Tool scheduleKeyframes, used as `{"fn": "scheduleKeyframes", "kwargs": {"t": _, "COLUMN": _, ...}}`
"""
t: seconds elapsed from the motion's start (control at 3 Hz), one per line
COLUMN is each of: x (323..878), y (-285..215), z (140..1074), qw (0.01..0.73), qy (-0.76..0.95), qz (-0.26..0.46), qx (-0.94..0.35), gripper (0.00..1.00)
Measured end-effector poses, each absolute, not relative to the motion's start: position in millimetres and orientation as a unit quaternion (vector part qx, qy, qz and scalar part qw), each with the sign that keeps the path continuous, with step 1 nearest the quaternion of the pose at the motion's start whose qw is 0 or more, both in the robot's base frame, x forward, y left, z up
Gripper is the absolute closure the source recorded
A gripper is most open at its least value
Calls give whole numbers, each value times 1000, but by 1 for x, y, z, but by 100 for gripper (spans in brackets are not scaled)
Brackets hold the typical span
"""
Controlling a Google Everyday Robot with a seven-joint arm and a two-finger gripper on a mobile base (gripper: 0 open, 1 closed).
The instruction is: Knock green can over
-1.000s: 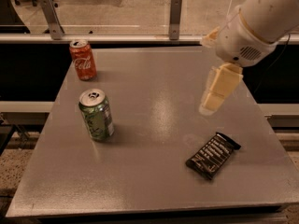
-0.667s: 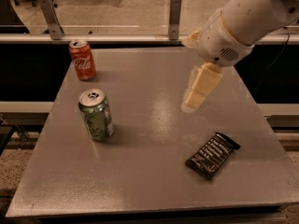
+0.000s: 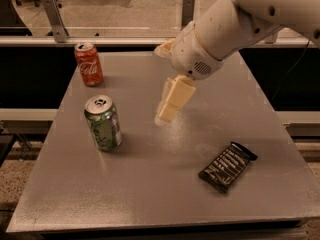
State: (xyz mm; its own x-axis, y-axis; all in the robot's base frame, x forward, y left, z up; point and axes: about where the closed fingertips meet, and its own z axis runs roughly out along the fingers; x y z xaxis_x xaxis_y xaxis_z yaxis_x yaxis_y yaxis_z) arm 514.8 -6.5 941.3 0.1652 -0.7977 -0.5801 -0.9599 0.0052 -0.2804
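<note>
The green can (image 3: 103,123) stands upright on the grey table (image 3: 150,184), left of centre, with pale markings and a silver top with pull tab. My gripper (image 3: 167,115) hangs from the white arm (image 3: 220,34) and points down over the middle of the table. It is to the right of the green can, about a can's width away, and does not touch it.
A red Coca-Cola can (image 3: 89,64) stands upright at the back left. A dark snack bar in a wrapper (image 3: 227,166) lies at the front right. A glass barrier with metal posts (image 3: 55,14) runs behind the table.
My arm and gripper have moved left across the table, from the right side toward the green can. The cans and the snack bar have not moved.
</note>
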Motion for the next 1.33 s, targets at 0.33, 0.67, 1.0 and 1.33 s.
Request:
{"fn": "scheduleKeyframes", "kwargs": {"t": 0.33, "x": 517, "y": 22, "z": 928, "qw": 320, "qy": 616, "qz": 152, "qx": -703, "gripper": 0}}
{"fn": "scheduleKeyframes", "kwargs": {"t": 0.67, "x": 514, "y": 56, "z": 911, "qw": 315, "qy": 597, "qz": 188, "qx": -714, "gripper": 0}}
{"fn": "scheduleKeyframes", "kwargs": {"t": 1.0, "x": 509, "y": 73, "z": 905, "qw": 312, "qy": 585, "qz": 205, "qx": -720, "gripper": 0}}
{"fn": "scheduleKeyframes", "kwargs": {"t": 1.33, "x": 499, "y": 91, "z": 899, "qw": 311, "qy": 573, "qz": 221, "qx": -725, "gripper": 0}}
